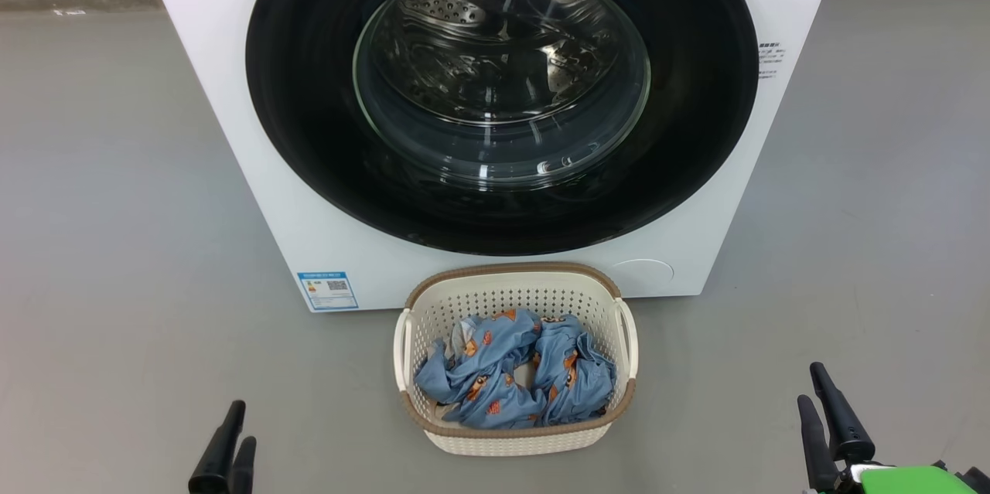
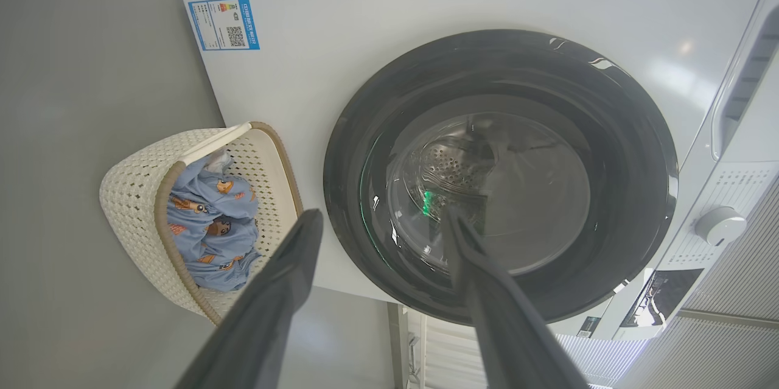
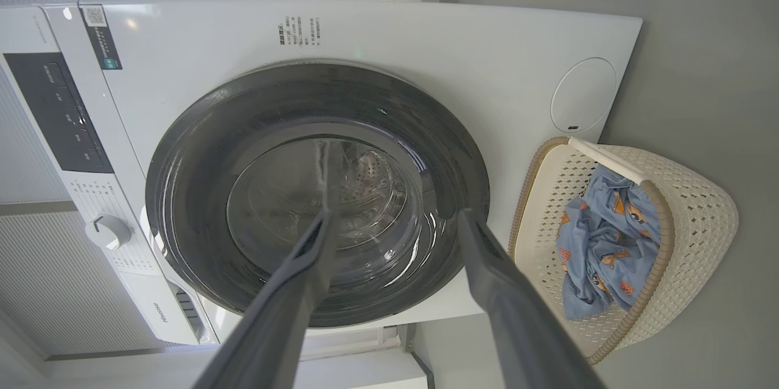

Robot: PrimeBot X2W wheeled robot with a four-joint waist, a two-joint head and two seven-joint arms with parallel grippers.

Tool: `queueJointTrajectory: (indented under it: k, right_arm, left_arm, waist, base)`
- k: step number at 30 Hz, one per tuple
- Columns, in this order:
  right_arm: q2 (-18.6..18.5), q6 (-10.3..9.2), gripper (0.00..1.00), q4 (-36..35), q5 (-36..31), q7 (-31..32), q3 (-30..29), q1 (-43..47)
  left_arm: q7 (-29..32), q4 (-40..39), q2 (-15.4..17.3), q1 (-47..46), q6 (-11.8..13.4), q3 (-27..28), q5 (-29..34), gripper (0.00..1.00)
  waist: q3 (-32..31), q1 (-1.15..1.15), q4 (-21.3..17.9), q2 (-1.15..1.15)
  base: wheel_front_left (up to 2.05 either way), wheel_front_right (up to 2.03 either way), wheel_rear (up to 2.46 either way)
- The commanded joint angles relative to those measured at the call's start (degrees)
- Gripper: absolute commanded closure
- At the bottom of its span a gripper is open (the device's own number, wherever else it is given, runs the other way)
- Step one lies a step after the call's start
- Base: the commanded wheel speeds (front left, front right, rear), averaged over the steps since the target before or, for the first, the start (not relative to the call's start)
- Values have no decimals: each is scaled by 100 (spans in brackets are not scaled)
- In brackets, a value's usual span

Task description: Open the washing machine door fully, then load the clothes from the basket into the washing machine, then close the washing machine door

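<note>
The washing machine door (image 1: 309, 131) sits shut on the washing machine (image 1: 232, 169). Just in front of the machine stands the basket (image 1: 510, 271) with the clothes (image 1: 503, 378) heaped inside. My left gripper (image 1: 242, 423) and right gripper (image 1: 810, 383) hang farther back from the machine — both spread, holding nothing.

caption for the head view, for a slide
Washer door shut, clothes in the basket on the floor before it, left tool and right tool low at the corners.

White box-shaped washing machine (image 1: 387, 277), glossy black round door (image 1: 309, 92); cream perforated plastic basket (image 1: 510, 440), brown rim; light-blue fabric clothes (image 1: 495, 378) printed with orange-brown figures.
</note>
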Motion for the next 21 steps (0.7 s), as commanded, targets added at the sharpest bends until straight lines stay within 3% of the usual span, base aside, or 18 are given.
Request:
queueJointTrajectory:
  k: [1,21]
  right_arm:
    - [-78,-1,0,-157,-144,-58,76,-136]
    - [-358,-2,0,-134,-1682,-399,504,-157]
  left_arm:
    - [-62,-197,89,-124,-7,6,138,0]
    - [-400,-432,107,-57,-10,-126,1686,0]
  waist:
    - [8,-6,5,0]
    - [4,-8,75,0]
  base:
    - [0,0,0]
    - [0,0,0]
